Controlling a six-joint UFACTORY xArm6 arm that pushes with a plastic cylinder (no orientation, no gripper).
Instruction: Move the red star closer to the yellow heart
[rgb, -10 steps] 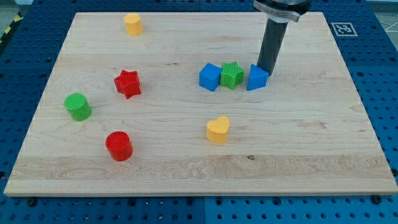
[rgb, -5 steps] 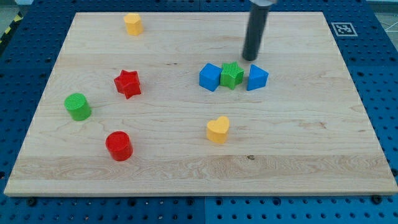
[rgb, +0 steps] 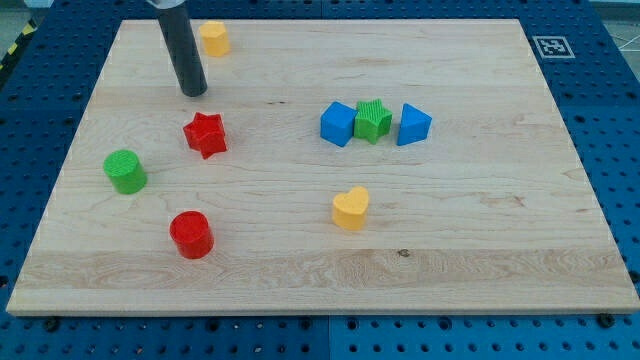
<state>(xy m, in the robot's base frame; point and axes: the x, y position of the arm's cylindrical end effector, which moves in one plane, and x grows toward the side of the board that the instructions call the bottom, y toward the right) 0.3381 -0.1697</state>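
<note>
The red star (rgb: 205, 135) lies on the wooden board's left half. The yellow heart (rgb: 350, 208) lies to its lower right, near the board's middle. My tip (rgb: 194, 93) stands just above the red star toward the view's top, slightly to its left, apart from it. The rod rises out of the view's top.
A blue cube (rgb: 337, 123), a green star (rgb: 373, 120) and a blue triangular block (rgb: 413, 124) stand in a row right of centre. A green cylinder (rgb: 125, 171) and a red cylinder (rgb: 191, 234) lie at lower left. A yellow block (rgb: 214, 38) sits at the top. The board (rgb: 500, 250) rests on a blue perforated table.
My tip has swept far to the view's left, from beside the blue triangular block to just above the red star. No block has moved.
</note>
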